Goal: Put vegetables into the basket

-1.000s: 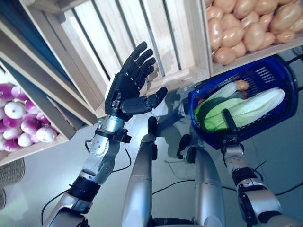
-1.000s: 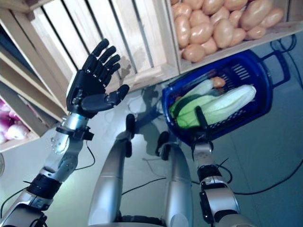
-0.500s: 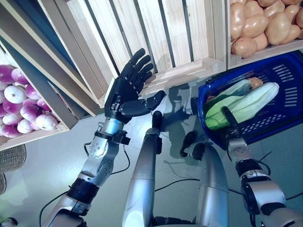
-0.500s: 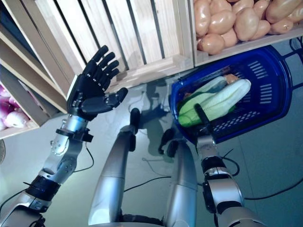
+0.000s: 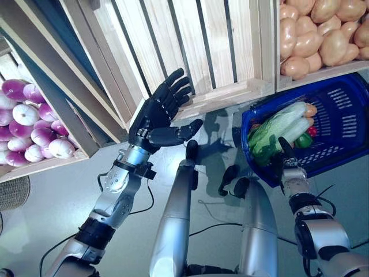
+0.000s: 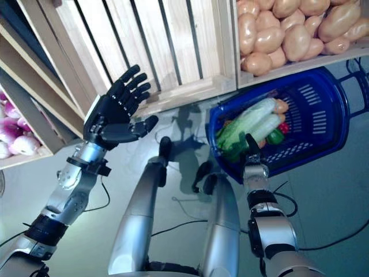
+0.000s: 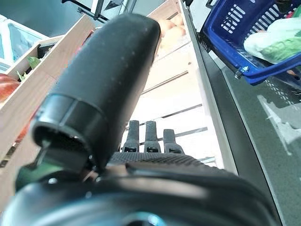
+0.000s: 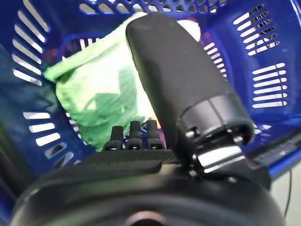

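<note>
A blue plastic basket [image 5: 341,118] hangs at my right side, above the floor. It holds two pale green cabbages [image 5: 275,126], an orange vegetable [image 5: 311,108], a red one [image 5: 312,131] and a small green one [image 5: 302,140]. My right hand [image 5: 286,156] is at the basket's near rim, thumb standing up and fingers open; the right wrist view looks down onto the cabbages [image 8: 106,96]. My left hand [image 5: 154,115] is raised, open and empty, in front of an empty wooden crate [image 5: 199,46].
A crate of potatoes [image 5: 323,34] sits just above the basket. Purple and white turnips [image 5: 29,130] fill a crate at the far left. Slanted wooden shelf edges run between the two crates. Grey floor lies below.
The whole picture has shifted with the camera. My right hand has let go of the cabbage it held, which lies lower in the basket, so the red and small green vegetables now show. My left hand stays raised and open.
</note>
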